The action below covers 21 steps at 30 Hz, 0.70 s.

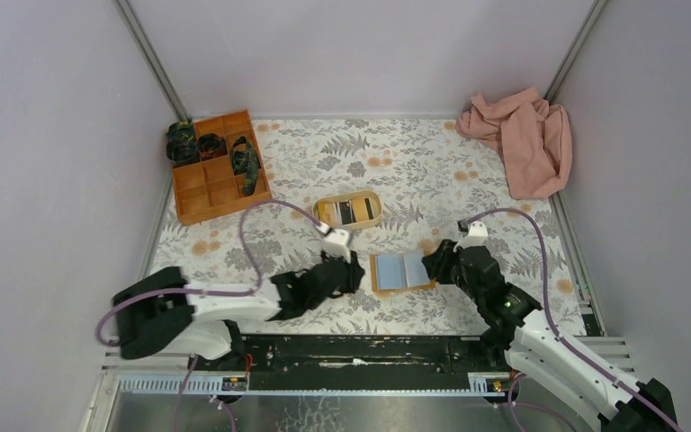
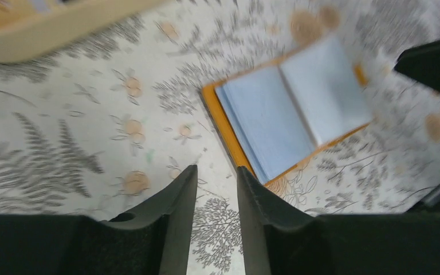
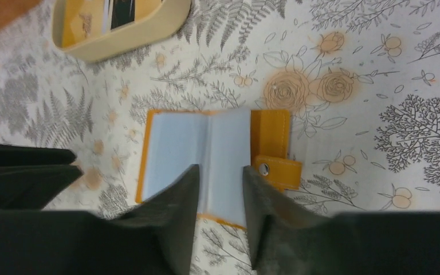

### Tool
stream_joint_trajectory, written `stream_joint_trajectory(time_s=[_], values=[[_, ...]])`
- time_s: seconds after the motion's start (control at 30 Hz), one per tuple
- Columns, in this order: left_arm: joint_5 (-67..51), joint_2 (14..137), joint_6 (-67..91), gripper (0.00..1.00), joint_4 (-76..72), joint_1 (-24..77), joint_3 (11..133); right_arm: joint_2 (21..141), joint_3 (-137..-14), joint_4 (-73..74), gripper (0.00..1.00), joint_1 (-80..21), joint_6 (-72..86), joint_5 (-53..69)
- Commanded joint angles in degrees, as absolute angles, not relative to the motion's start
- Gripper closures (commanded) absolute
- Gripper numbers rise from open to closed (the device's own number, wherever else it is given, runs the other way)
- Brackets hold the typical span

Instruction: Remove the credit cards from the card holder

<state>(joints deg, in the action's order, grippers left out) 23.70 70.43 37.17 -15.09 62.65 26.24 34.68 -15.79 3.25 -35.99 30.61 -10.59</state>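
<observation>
One card holder (image 1: 402,271) lies opened flat on the floral table cover (image 1: 432,162), just right of centre in the overhead view, between the two grippers. Its two inner leaves are pale blue, framed by a thin orange-tan edge. In the right wrist view a short tab (image 3: 278,170) with a small metal snap sticks out from its right side. The left gripper (image 2: 216,169) hangs just beside the holder's left edge, its fingers a narrow gap apart with only table cover showing between them. The right gripper (image 3: 220,167) stands over the holder's right leaf, jaws parted and clasping nothing; the fingertips do not touch the leaf. Those fingers cover the lower part of that leaf, and the left wrist view is smeared with blur, so whether cards sit in the pockets is not clear. A beige oval tray (image 1: 379,209), above the holder in the overhead view, holds flat dark and striped cards (image 1: 346,211) whose print is too small to read. An orange compartment box (image 1: 200,193) sits at upper left and a pink cloth (image 1: 526,139) at upper right.
</observation>
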Motion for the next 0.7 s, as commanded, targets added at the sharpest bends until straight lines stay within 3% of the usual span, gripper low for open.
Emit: stream_joint_trajectory(time_s=[0.0,0.1,0.27,0.3,0.37,0.43,0.5,0.67], values=[[29.4,84.2,40.4,0.66,-24.8,67.5,31.9,31.6,-14.2,6.2,0.77,-36.2,29.5,-6.7],[27.5,90.3,41.3,0.69,-29.8,67.6,33.7,30.6,-14.0,5.4,0.98,-36.3,28.1,-2.7],[29.3,90.5,38.8,0.68,-32.9,66.8,32.8,33.3,-13.1,-0.3,0.99,-36.2,27.0,1.5],[30.8,90.6,37.5,0.67,-33.4,66.4,32.3,35.0,-12.7,-2.4,0.94,-36.3,27.3,2.8],[31.9,90.5,34.3,0.63,-34.9,64.4,30.7,39.8,-12.6,-6.9,0.69,-36.3,27.6,5.4],[25.4,89.8,32.8,0.61,-37.1,60.0,28.7,44.7,-13.7,-9.6,0.49,-36.4,27.3,7.9],[20.6,89.1,32.7,0.6,-43.3,55.7,24.9,48.6,-15.2,-10.5,0.42,-36.7,26.5,8.0],[20.0,90.9,34.9,0.55,-71.7,50.4,10.5,53.1,-18.9,-9.2,0.39,-38.5,23.5,3.9]])
